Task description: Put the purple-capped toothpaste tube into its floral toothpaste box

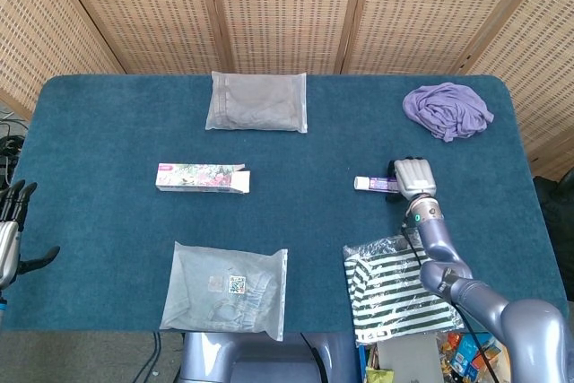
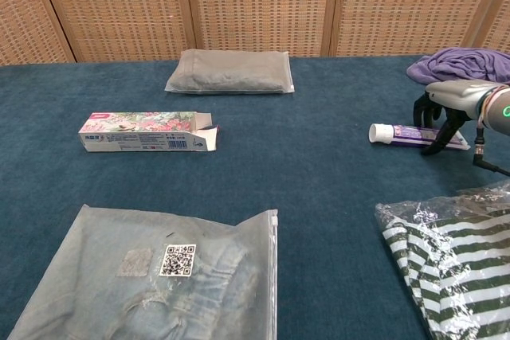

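- The white-capped purple and white toothpaste tube (image 2: pixel 416 134) lies flat on the blue carpeted counter (image 1: pixel 108 132), cap pointing left.
- The right hand (image 2: pixel 445 109) arches over the tube's tail, dark fingers (image 2: pixel 420 106) curved down either side; whether they actually grip it, I cannot tell.
- The floral cardboard toothpaste box (image 1: pixel 202 178) lies well apart to the left, flap open toward the tube.
- The left hand (image 1: pixel 11 230) hangs at the counter's edge, fingers spread, holding nothing.
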Available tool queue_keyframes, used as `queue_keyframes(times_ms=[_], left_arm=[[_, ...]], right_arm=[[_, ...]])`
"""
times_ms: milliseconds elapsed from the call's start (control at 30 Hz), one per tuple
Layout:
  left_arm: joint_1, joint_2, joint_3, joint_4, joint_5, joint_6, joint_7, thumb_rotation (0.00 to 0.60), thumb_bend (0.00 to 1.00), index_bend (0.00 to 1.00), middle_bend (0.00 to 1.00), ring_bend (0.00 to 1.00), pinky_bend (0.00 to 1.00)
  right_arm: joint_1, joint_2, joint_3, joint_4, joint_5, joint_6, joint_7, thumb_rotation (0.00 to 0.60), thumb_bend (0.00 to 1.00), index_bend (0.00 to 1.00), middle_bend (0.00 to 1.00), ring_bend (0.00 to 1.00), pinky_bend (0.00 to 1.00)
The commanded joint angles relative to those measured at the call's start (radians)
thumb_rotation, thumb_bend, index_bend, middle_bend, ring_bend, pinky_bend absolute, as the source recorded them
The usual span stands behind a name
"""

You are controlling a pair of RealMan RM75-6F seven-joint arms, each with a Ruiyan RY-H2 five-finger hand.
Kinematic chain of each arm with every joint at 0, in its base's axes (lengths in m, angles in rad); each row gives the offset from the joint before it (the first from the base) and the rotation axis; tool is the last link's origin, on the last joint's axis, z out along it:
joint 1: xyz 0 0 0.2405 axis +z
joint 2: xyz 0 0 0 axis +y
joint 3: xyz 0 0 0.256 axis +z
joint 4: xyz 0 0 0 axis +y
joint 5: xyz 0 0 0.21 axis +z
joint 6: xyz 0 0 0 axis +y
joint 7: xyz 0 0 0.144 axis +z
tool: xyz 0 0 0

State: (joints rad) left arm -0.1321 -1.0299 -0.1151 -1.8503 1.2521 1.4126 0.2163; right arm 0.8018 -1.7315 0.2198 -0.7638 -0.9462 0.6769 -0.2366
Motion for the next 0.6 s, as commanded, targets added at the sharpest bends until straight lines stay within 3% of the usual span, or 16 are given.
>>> queue_keyframes(times_ms=[33, 167, 400, 600], left_arm=[[0.001, 0.001, 0.001, 0.0, -0.001, 0.0, -0.003, 0.6, 0.21, 0.0, 0.0, 0.0, 0.0], [-0.001, 0.002, 0.003, 0.001, 0.001, -0.001, -0.004, 0.6, 0.21, 0.0, 0.0, 0.0, 0.0], [-0.033, 0.002, 0.0, 0.014, 0.008, -0.046, 0.0, 0.6, 0.21, 0.0, 0.0, 0.0, 0.0], [-0.159, -0.023, -0.039, 0.104, 0.053, -0.18, -0.008, 0.6, 0.21, 0.0, 0.0, 0.0, 0.0]], right_arm=[[0.001, 0.0, -0.002, -0.005, -0.024, 0.006, 0.014, 0.6, 0.35, 0.55, 0.56, 0.4, 0.4], [-0.008, 0.03, -0.008, -0.052, -0.071, 0.023, 0.046, 0.6, 0.47, 0.6, 0.6, 0.44, 0.43], [-0.045, 0.144, -0.031, -0.228, -0.177, 0.109, 0.079, 0.6, 0.48, 0.6, 0.6, 0.44, 0.43], [-0.089, 0.307, -0.047, -0.471, -0.263, 0.197, 0.09, 0.6, 0.48, 0.6, 0.6, 0.44, 0.43]])
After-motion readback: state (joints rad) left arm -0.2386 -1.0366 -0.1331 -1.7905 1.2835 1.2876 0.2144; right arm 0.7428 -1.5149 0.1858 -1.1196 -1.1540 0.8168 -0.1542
